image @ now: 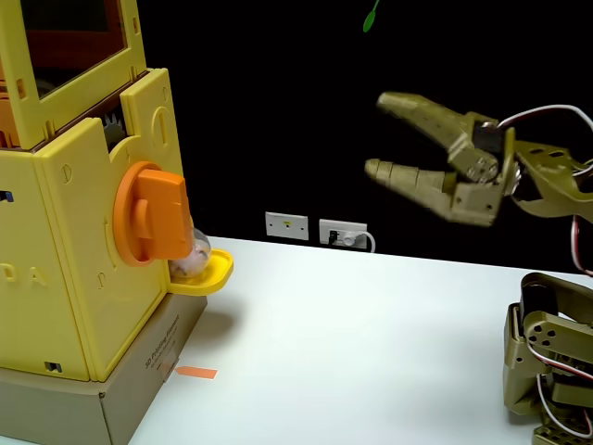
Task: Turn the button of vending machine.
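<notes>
The vending machine (79, 241) is a tall yellow plastic box at the left of the fixed view, with an orange-tinted window at its top. Its button (153, 215) is a big orange knob with a raised bar standing nearly upright, facing right. Below the knob a small yellow tray (211, 274) holds a clear capsule. My gripper (378, 135) hangs in the air at the right, well apart from the knob, pointing left toward it. Its two olive fingers are spread open with nothing between them.
The machine stands on a brown cardboard box (111, 394). An orange tape strip (195, 373) lies on the white table (352, 343). The arm's base (551, 362) sits at the right edge. Wall sockets (315, 229) are behind the table.
</notes>
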You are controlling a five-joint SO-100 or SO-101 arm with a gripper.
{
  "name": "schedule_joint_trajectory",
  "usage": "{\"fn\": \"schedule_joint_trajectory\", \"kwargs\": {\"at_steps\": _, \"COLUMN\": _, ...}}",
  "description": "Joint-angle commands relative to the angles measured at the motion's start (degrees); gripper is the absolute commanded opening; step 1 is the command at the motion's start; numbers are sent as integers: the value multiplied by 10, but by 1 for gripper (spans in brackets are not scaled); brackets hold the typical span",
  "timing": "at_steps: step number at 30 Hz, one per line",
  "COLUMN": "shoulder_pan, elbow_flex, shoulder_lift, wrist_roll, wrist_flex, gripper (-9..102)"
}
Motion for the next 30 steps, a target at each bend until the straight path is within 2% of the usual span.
{"fn": "schedule_joint_trajectory", "kwargs": {"at_steps": 1, "shoulder_pan": -4, "elbow_flex": 26, "shoulder_lift": 82, "wrist_roll": 4, "wrist_flex": 39, "gripper": 35}}
{"fn": "schedule_joint_trajectory", "kwargs": {"at_steps": 7, "shoulder_pan": 3, "elbow_flex": 53, "shoulder_lift": 83, "wrist_roll": 11, "wrist_flex": 134, "gripper": 31}}
{"fn": "schedule_joint_trajectory", "kwargs": {"at_steps": 12, "shoulder_pan": 3, "elbow_flex": 118, "shoulder_lift": 83, "wrist_roll": 80, "wrist_flex": 186, "gripper": 24}}
{"fn": "schedule_joint_trajectory", "kwargs": {"at_steps": 25, "shoulder_pan": -1, "elbow_flex": 243, "shoulder_lift": 83, "wrist_roll": 140, "wrist_flex": 210, "gripper": 23}}
{"fn": "schedule_joint_trajectory", "kwargs": {"at_steps": 27, "shoulder_pan": -1, "elbow_flex": 261, "shoulder_lift": 83, "wrist_roll": 140, "wrist_flex": 216, "gripper": 27}}
{"fn": "schedule_joint_trajectory", "kwargs": {"at_steps": 28, "shoulder_pan": 0, "elbow_flex": 270, "shoulder_lift": 83, "wrist_roll": 141, "wrist_flex": 240, "gripper": 35}}
{"fn": "schedule_joint_trajectory", "kwargs": {"at_steps": 30, "shoulder_pan": -2, "elbow_flex": 292, "shoulder_lift": 83, "wrist_roll": 120, "wrist_flex": 229, "gripper": 40}}
